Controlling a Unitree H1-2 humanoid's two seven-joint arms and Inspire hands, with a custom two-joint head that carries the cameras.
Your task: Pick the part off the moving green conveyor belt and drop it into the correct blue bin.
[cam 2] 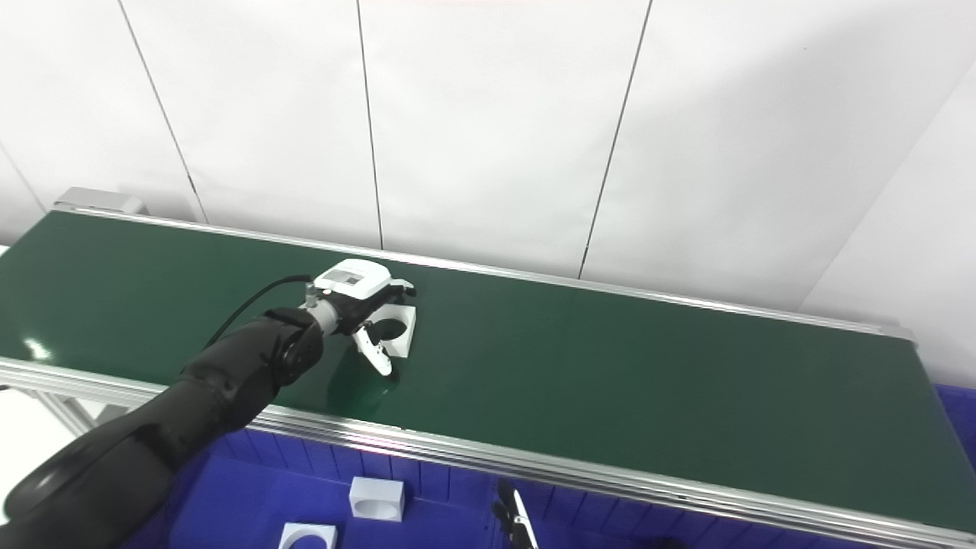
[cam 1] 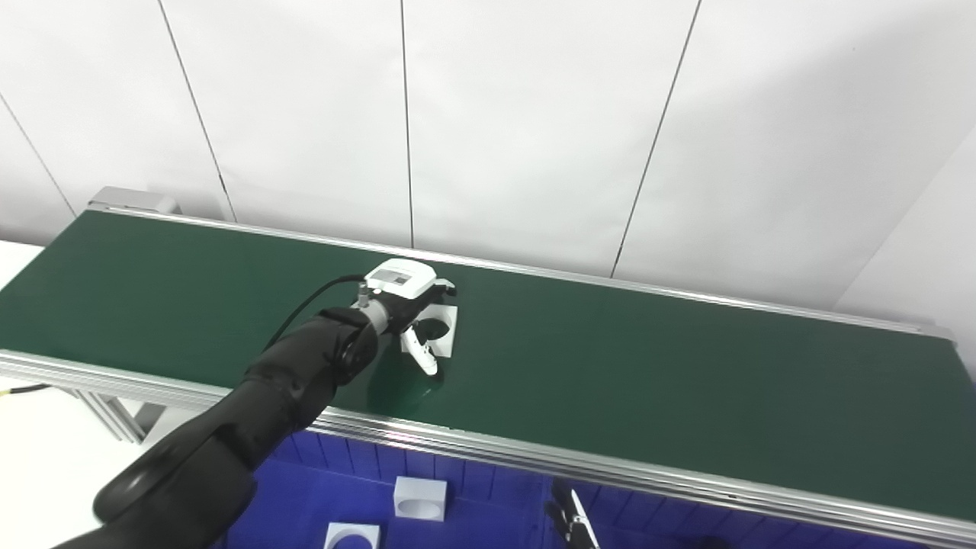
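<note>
Our left hand (cam 1: 415, 316) cups the part (cam 1: 441, 329) on the belt (cam 1: 686, 381), fingers apart; we should close firmly before lifting.

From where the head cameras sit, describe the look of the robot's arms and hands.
The left arm has a smooth black casing, with a black cable looping to the wrist. The left hand has a white back with a small grey panel, and black-and-white fingers. Of the right hand only black-and-white fingertips show.
</note>
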